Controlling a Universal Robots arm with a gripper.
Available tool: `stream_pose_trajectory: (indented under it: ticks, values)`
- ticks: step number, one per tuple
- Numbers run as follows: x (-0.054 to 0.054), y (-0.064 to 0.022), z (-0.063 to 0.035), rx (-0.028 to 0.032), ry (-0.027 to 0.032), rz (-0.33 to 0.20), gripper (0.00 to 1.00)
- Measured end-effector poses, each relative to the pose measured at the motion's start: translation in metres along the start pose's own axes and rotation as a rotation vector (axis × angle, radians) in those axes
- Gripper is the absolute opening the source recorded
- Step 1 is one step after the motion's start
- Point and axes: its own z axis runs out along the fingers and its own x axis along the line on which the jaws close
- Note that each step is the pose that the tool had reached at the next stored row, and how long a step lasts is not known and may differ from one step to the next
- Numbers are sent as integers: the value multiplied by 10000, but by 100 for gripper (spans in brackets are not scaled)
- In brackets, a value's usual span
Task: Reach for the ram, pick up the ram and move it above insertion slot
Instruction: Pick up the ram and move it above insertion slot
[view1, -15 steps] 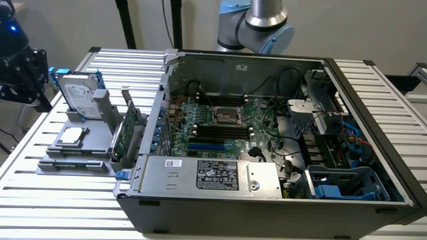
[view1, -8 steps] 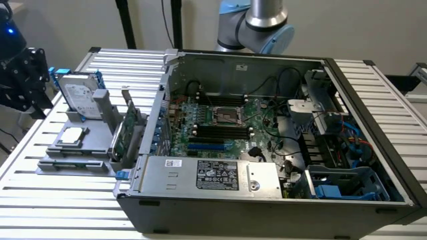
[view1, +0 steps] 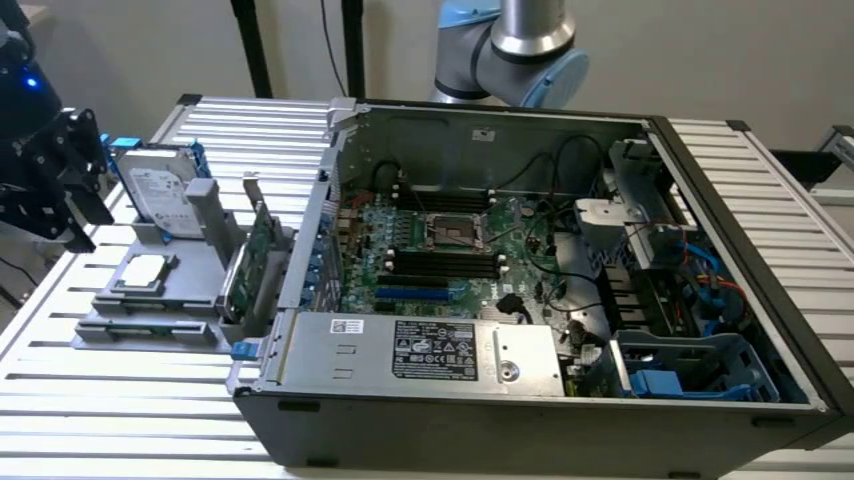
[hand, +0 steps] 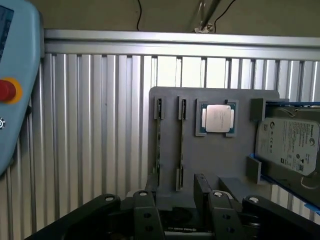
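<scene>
Above the grey plastic holder block (hand: 215, 160) on the slatted aluminium tabletop (hand: 100, 125), hovering with black jaws apart and gripping nothing; just beyond them, sitting edge-on in its slot, the long, narrow, dark-looking ram stick (hand: 159, 145), near the square silver processor chip (hand: 218, 119).

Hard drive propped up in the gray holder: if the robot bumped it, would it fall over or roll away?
The hard drive looks like a flat metal box, so it is probably stiff, heavy for its size, and unlikely to roll. It sits propped at a tilt in the gray holder, so a firm sideways bump might tip it.
</scene>
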Motion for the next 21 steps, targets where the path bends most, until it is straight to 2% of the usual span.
stream_pose_trajectory:
  ticks: [21]
  values:
    - [95, -5, 381, -1, 1, -10, 42]
